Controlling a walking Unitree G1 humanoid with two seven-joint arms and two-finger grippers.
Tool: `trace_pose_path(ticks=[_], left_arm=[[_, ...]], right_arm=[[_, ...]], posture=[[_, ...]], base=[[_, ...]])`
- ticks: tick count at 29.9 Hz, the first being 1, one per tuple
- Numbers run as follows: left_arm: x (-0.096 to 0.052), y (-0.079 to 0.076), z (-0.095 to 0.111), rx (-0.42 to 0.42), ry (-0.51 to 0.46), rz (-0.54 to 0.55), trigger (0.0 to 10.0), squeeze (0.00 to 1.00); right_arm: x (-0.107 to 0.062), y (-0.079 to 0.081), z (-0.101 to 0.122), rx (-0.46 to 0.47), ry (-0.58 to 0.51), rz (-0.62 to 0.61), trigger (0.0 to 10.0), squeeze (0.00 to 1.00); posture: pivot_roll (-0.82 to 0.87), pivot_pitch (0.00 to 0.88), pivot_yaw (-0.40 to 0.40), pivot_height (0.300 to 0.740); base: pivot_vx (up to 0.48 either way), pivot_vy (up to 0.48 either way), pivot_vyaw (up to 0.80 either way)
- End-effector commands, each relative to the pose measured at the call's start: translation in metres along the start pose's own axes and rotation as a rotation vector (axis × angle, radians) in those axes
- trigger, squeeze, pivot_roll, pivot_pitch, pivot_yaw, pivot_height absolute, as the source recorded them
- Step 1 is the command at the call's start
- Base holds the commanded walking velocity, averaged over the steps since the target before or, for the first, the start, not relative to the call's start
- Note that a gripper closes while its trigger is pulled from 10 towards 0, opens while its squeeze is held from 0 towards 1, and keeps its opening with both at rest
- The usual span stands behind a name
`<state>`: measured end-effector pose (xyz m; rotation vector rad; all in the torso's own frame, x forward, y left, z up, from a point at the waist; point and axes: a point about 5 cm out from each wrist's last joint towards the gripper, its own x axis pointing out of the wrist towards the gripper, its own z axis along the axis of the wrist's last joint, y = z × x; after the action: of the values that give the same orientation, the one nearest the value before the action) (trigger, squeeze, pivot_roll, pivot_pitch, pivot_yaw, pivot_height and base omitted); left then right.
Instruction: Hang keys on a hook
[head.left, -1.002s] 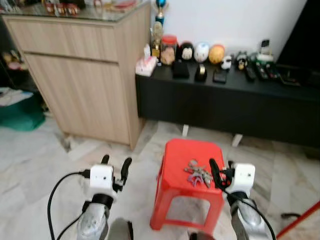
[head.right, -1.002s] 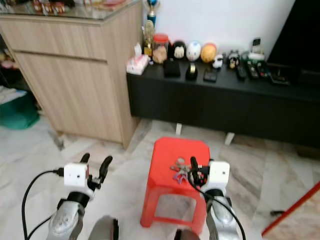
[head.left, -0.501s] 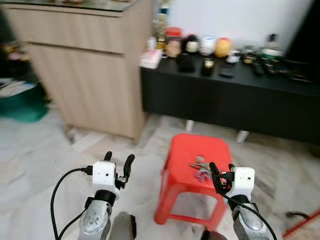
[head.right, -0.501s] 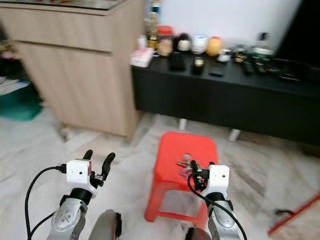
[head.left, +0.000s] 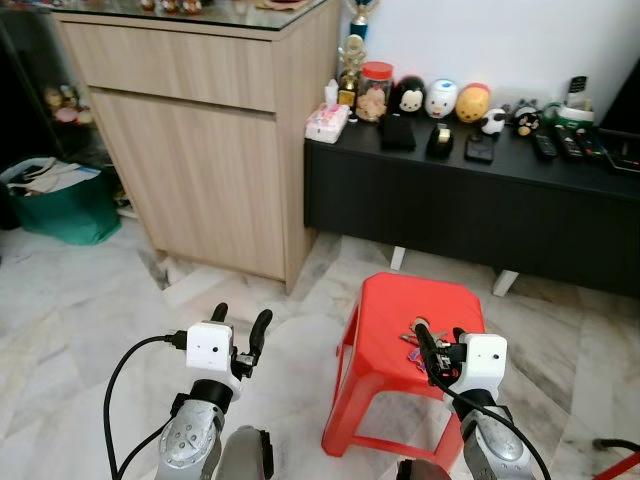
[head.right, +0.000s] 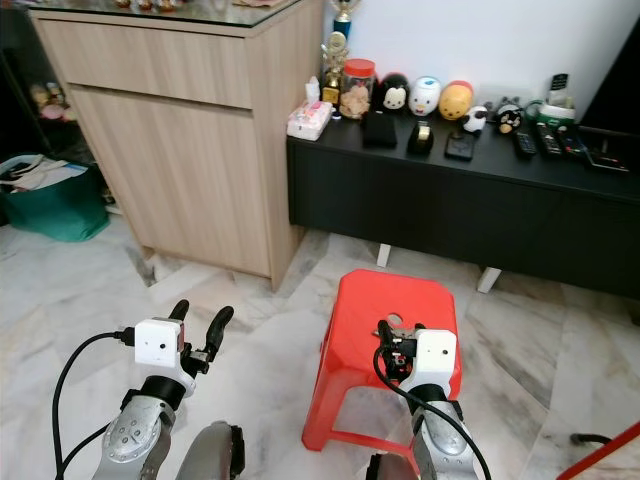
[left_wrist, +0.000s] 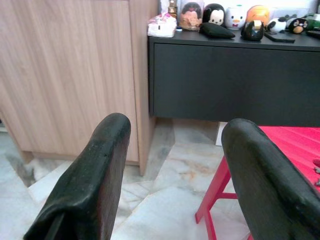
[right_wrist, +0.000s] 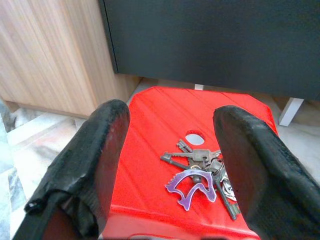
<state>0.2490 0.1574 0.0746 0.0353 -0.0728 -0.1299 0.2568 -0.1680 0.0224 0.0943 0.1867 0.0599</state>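
Both silver arms reach forward at the bottom of the head views. The left hand (head.left: 240, 330) is raised at lower left over the marble floor (head.left: 80, 310), its two black fingers spread apart and grasping nothing. The right hand (head.left: 438, 340) sits at lower right, over the near edge of one red stool (head.left: 385, 310); its two fingers are likewise spread wide and empty.

One bunch of keys (right_wrist: 200, 172) lies flat on the stool's top, near its front edge and just beside the round hole in the seat. In the right wrist view the bunch lies between the two fingers (right_wrist: 95, 150), apart from both: several metal keys, a ring and one purple cut-out tag. The head views give only a small dark cluster at the right hand's fingertips, half hidden by them.

Behind the stool, across the upper right, runs one long black desk (head.left: 470, 200) on white legs, carrying a row of small figurines, one jar, remotes and dark pouches. One tall wooden cabinet (head.left: 200, 140) fills the upper left, with one green bag (head.left: 60, 200) at the left edge beside it.

The left wrist view looks between its own fingers (left_wrist: 95, 180) at the cabinet front, the black desk and a corner of the red stool.
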Motion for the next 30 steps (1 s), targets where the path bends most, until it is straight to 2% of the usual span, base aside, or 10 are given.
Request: trace_pose_path(ticks=[1, 7, 8, 15, 30], left_arm=[[0.002, -0.002, -0.001, -0.009, 0.011, -0.011, 10.0, 0.0], [0.002, -0.004, -0.002, -0.014, 0.014, -0.025, 10.0, 0.0], [0.002, -0.005, -0.002, -0.013, 0.014, -0.032, 10.0, 0.0], [0.002, -0.007, -0.002, -0.004, 0.017, -0.062, 10.0, 0.0], [0.003, -0.008, -0.002, 0.01, 0.018, -0.078, 10.0, 0.0]], right_arm=[[-0.001, -0.002, -0.003, 0.0, 0.018, -0.008, 10.0, 0.0], [-0.002, -0.002, -0.006, -0.033, 0.037, 0.009, 10.0, 0.0], [-0.002, -0.003, -0.008, -0.007, 0.042, -0.009, 10.0, 0.0], [-0.002, -0.003, -0.009, 0.018, 0.048, -0.021, 10.0, 0.0], [-0.001, -0.002, -0.013, 0.033, 0.065, -0.028, 10.0, 0.0]], posture=[[0.02, 0.023, -0.052, 0.622], [0.02, 0.013, -0.052, 0.622], [0.02, 0.011, -0.052, 0.622], [0.02, 0.003, -0.047, 0.622], [0.03, 0.0, -0.049, 0.622]], base=[[0.0, 0.0, 0.0], [0.0, 0.0, 0.22], [0.247, 0.0, 0.0], [0.263, 0.0, 0.0], [0.294, 0.0, 0.0]])
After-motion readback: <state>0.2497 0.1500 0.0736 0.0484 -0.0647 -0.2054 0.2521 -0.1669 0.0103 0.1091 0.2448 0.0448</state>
